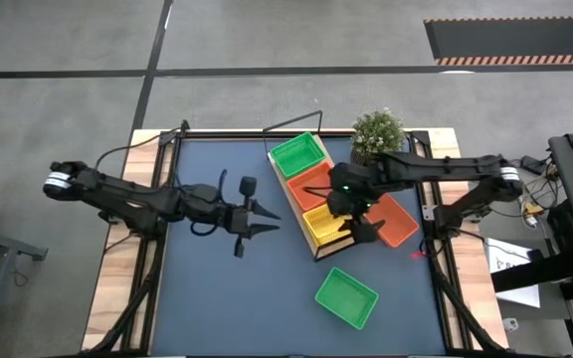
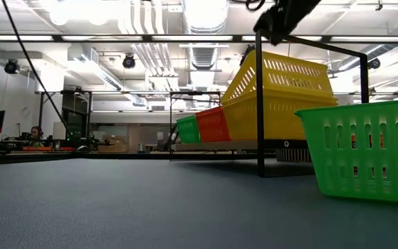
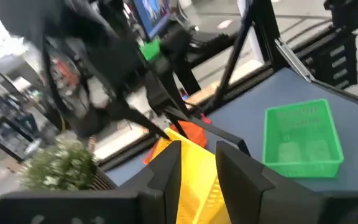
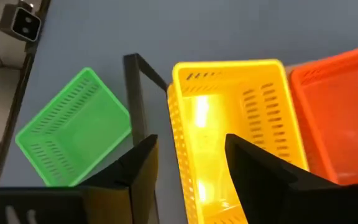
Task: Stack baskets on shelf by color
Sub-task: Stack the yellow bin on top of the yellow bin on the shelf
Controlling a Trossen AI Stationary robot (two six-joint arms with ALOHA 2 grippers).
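**High view: three colours on the shelf, two baskets left out**

You have the left pincer [image 1: 263,221] hovering over bare bench [image 1: 217,288], fingers spread and holding nothing, well apart from every basket. It looks to be waiting.

Just beyond it lies the shelf [image 1: 318,251], set at a slant, with three colours in a row: a green basket [image 1: 297,155] at the end farthest from the right pincer, a red-orange basket [image 1: 311,184] in the middle, and a yellow basket [image 1: 323,221] at the near end. From the low view the yellow basket [image 2: 282,97] sits tilted, one edge raised, so you should judge it not yet settled.

Your right pincer [image 1: 358,227] hangs right over that yellow basket, fingers spread in the wrist view and gripping nothing.

Two baskets are left off the shelf: a loose green basket [image 1: 347,296] on the bench, on the near side of the right pincer, and a loose red-orange basket [image 1: 398,221] just beside it, under the right arm. Every basket you can see into looks empty.

You are roughly past halfway, by my reckoning; the green and red-orange strays want stacking on their own colours.
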